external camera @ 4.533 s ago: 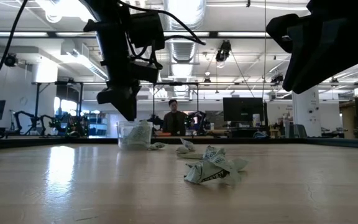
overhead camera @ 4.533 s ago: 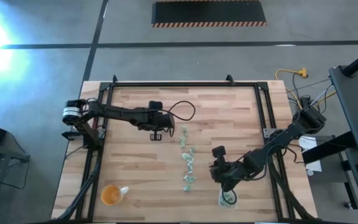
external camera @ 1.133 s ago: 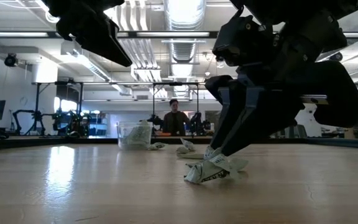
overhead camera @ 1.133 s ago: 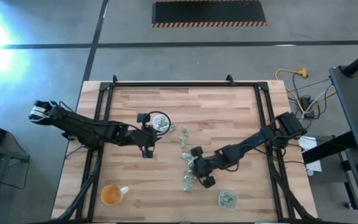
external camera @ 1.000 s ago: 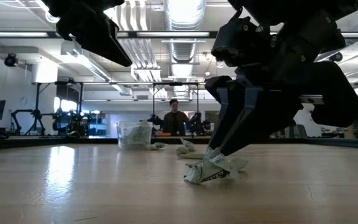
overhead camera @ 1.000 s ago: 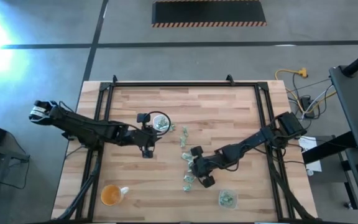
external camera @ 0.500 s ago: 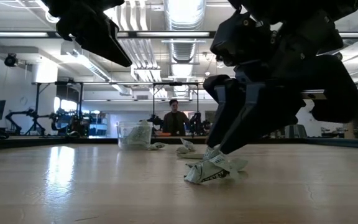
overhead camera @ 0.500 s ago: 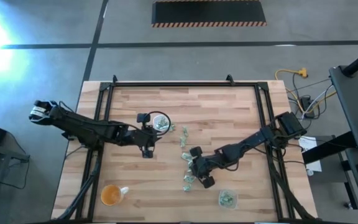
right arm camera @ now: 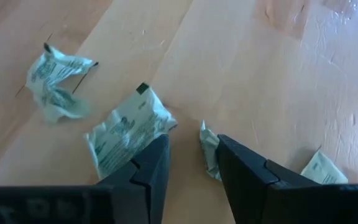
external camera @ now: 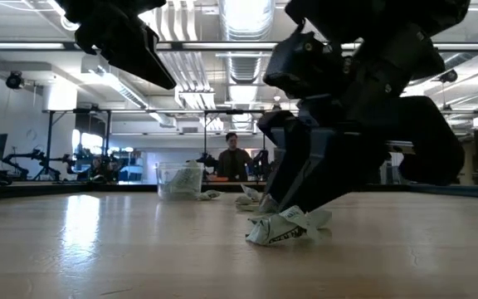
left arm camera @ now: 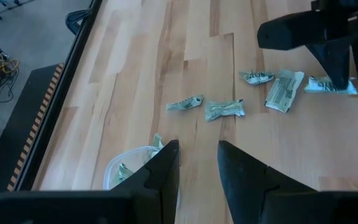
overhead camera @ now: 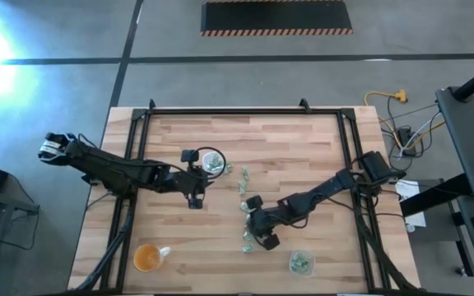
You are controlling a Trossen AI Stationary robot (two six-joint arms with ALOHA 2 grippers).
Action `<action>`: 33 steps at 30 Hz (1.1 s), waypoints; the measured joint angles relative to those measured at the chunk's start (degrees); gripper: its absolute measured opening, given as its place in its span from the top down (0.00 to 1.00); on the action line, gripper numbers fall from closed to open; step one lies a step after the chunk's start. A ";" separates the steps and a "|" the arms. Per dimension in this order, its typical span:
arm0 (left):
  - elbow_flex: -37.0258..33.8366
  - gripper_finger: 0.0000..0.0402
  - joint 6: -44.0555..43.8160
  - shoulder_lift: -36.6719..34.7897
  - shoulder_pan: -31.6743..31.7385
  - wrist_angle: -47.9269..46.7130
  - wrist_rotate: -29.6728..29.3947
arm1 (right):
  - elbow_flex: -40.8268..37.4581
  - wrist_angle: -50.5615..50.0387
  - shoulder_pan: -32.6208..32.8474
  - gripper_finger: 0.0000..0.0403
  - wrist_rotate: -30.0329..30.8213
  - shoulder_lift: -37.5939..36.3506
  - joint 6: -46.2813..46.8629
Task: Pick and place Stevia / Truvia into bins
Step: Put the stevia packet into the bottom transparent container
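Note:
Several crumpled pale green and white packets lie in a row down the middle of the table (overhead camera: pixel 246 205). My right gripper (overhead camera: pixel 253 232) is open and low over the nearest ones; in the right wrist view its fingers (right arm camera: pixel 194 165) stand either side of a small crumpled packet (right arm camera: pixel 209 150), with a larger packet (right arm camera: pixel 126 134) beside them. My left gripper (overhead camera: pixel 194 197) is open and hovers just near of one clear bin (overhead camera: pixel 211 161), which holds packets. The second clear bin (overhead camera: pixel 301 261), also holding packets, stands near the table's near edge. My right gripper comes down slanting from above over the small crumpled packet (right arm camera: pixel 207 140), which lies flat on the table beside the inner side of one finger (right arm camera: pixel 229 155). I cannot tell whether that finger touches it.
An orange-tinted round cup (overhead camera: pixel 146 257) stands at the near left of the table. A black frame runs along the table's edges (overhead camera: pixel 220 113). In the low view the far bin (external camera: pixel 179 178) shows behind the nearest packet (external camera: pixel 287 226), and a person stands in the room beyond.
My right gripper has shifted a little toward the table's left edge and sunk lower over the nearest packets, opening wider. The packets have kept still, but my left arm has risen and shifted.

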 joint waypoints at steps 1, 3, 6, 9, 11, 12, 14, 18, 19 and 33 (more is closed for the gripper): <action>-0.04 0.77 -0.02 0.00 0.00 0.03 0.04 | 0.84 -1.00 -0.07 0.68 0.02 0.38 -0.01; -0.15 0.77 0.00 0.00 0.00 -0.10 0.04 | 2.09 -2.87 -0.16 0.69 -0.08 0.56 0.04; -0.27 0.77 0.00 0.00 0.00 -0.08 0.03 | 2.86 -3.99 -0.22 0.72 -0.07 0.42 -0.03; -0.28 0.77 0.00 0.00 0.00 -0.06 0.04 | 2.62 -3.88 -0.24 0.76 -0.08 0.15 -0.24; -0.28 0.77 0.00 0.00 0.00 -0.06 0.04 | 2.52 -3.87 -0.24 0.80 -0.07 0.11 -0.81; -0.28 0.77 0.00 0.00 0.00 -0.06 0.04 | 2.50 -3.89 -0.22 0.82 -0.07 0.11 -1.20; -0.28 0.77 0.00 0.00 0.00 -0.06 0.04 | 2.49 -3.91 -0.22 0.87 -0.07 0.11 -1.59; -0.28 0.77 0.00 0.00 0.00 -0.06 0.04 | 2.44 -4.00 -0.24 0.94 0.33 0.00 -2.69; -0.28 0.77 0.00 0.00 0.00 -0.06 0.04 | 2.44 -4.04 -0.24 0.96 0.48 -0.05 -2.80; -0.34 0.77 0.00 0.00 0.00 0.01 0.04 | 1.41 -12.32 1.24 0.98 6.93 -9.48 -1.79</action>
